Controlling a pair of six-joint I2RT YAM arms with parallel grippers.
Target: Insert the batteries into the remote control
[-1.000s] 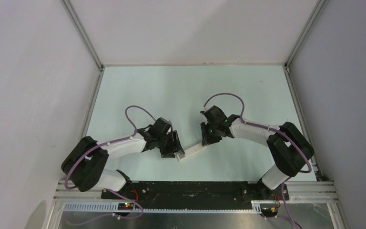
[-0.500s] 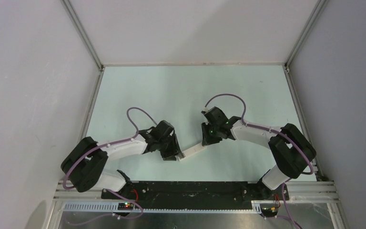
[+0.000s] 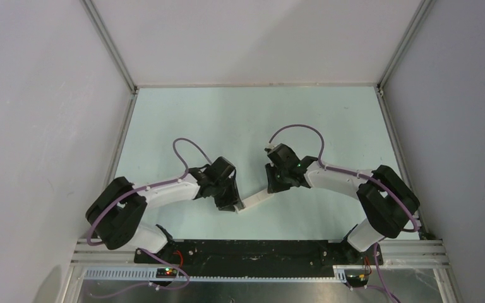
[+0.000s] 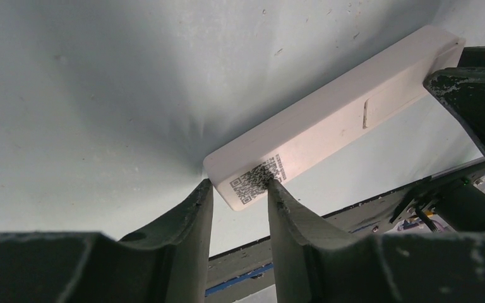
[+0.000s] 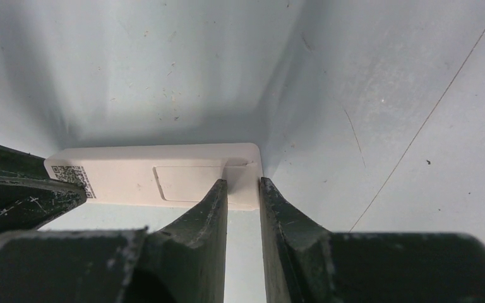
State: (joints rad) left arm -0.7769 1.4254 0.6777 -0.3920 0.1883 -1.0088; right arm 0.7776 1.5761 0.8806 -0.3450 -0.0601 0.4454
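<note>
BOTH ARMS ON THE REMOTE, COVER BACK ON: The remote control (image 3: pixel 257 201) lies flat and back-side up on the pale green table (image 3: pixel 240 120), slanted btwn the two arms near the table's front edge. We see the left gripper (image 4: pixel 238 184) at the near end, its fingers a narrow gap apart w/ the corner carrying the QR label (image 4: pixel 257 178) sitting right at the tips. Whether they pinch that corner or only bracket it, we can't tell. The right gripper (image 5: pixel 242 182) meets the far end from the long side. Its fingers are also a slim gap apart, tips over the edge beside the battery cover (image 5: pixel 186 183). Again, we can't tell if anything is actually clamped. The cover's outline looks flush and shut. No batteries show in any view.

We read this as the closing step, i.e. steadying the remote and pressing the cover shut, w/ loading itself already done. Next move, in our judgement: one gripper pins the body firmly while the other presses the cover fully shut. The body is slim and light and prob. skids on the smooth table if pushed unevenly. The cells are already inside.
</note>
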